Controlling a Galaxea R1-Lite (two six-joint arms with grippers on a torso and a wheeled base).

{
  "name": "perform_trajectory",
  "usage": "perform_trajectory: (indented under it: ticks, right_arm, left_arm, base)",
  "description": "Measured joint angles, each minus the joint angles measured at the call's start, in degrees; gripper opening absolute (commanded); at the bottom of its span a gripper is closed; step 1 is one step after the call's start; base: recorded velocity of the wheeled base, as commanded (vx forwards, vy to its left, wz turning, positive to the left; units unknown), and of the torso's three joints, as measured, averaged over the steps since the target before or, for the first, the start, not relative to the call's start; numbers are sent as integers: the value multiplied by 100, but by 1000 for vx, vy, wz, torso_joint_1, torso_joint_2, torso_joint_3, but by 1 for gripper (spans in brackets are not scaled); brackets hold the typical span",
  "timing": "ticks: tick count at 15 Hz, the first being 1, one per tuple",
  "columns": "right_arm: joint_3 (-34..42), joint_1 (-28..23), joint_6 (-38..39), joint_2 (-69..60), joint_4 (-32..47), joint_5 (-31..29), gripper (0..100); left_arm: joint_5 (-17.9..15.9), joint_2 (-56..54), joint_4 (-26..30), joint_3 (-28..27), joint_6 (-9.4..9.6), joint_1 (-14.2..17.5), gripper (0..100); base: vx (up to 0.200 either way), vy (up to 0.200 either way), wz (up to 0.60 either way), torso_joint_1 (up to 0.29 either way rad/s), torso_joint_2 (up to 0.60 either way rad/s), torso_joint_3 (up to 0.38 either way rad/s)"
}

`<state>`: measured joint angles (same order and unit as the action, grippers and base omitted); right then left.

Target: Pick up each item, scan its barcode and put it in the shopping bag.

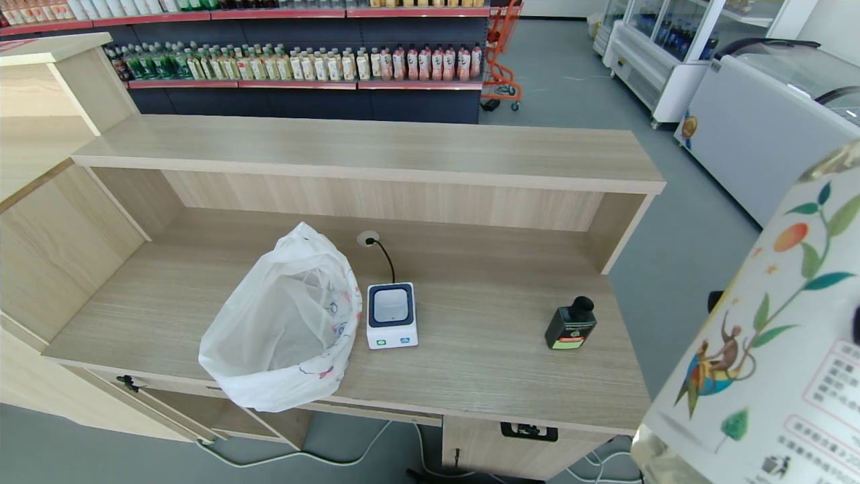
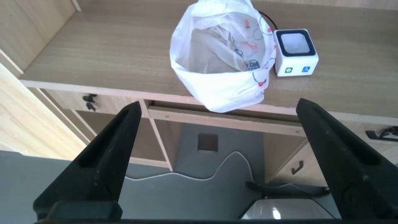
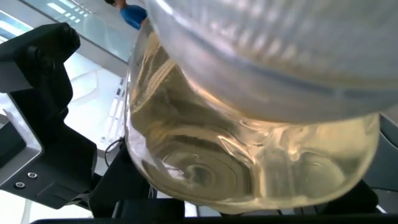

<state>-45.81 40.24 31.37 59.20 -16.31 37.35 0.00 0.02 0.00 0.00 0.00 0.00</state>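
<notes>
Left of the scanner [image 1: 392, 314] and nearer than it, the left gripper [image 2: 219, 165]: hangs in front of the counter [image 1: 484, 376] edge, black fingers [image 2: 99, 158] spread wide.

Just beside the scanner's left side, the shopping bag [image 1: 285, 329]: stands on the counter, white and thin, mouth open upward, bottom bulging over the front edge.

The scanner itself: sits near the middle of the counter, a white box with a dark-framed window facing up, linked by a black cable [image 1: 384, 259] to a round hole [image 1: 368, 238] just behind it.

Well to the right of the scanner, a small black bottle [image 1: 570, 325]: stands on the counter apart from the other things, black cap on top, red and green label facing the front.

Far right of the scanner and off the counter, a large bottle [image 1: 766, 376]: held up in the air close to the head camera, tilted, filled with pale yellowish liquid, wrapped in a white label with leaves, fruit and a small monkey figure.

Around that large bottle, the right gripper [image 1: 786, 312]: clamped on it, with a dark part at each side of the label.

Beyond the scanner, past the counter's raised ledge: shelves [image 1: 302, 84] lined with drink bottles, an orange cart [image 1: 504, 60] to their right, white freezers [image 1: 759, 128] farther right.
</notes>
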Motion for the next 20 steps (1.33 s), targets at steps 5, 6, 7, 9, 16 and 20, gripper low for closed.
perform_trajectory:
  ticks: [5,6,7,9,16,20]
  right_arm:
    - [-5,-34,-2,-63,2,-10,0]
    - [-21,-39,-6,-66,4,-21,0]
    - [-38,-77,-22,-62,0,-33,0]
    - [-52,-315,-472,-22,-2,-334,0]
    - [408,-1527,-4187,480,-7,-5564,0]
    - [847,-1660,-5131,265,-22,-6433,0]
  left_arm:
    - [0,0,0,0,0,0,100]
    - [0,0,0,0,0,0,100]
    - [0,0,0,0,0,0,100]
    - [0,0,0,0,0,0,100]
    - [0,0,0,0,0,0,100]
    - [0,0,0,0,0,0,100]
  base:
    - [0,0,0,0,0,0]
    - [0,0,0,0,0,0]
    - [0,0,0,0,0,0]
    - [0,0,0,0,0,0]
    - [0,0,0,0,0,0]
    - [0,0,0,0,0,0]
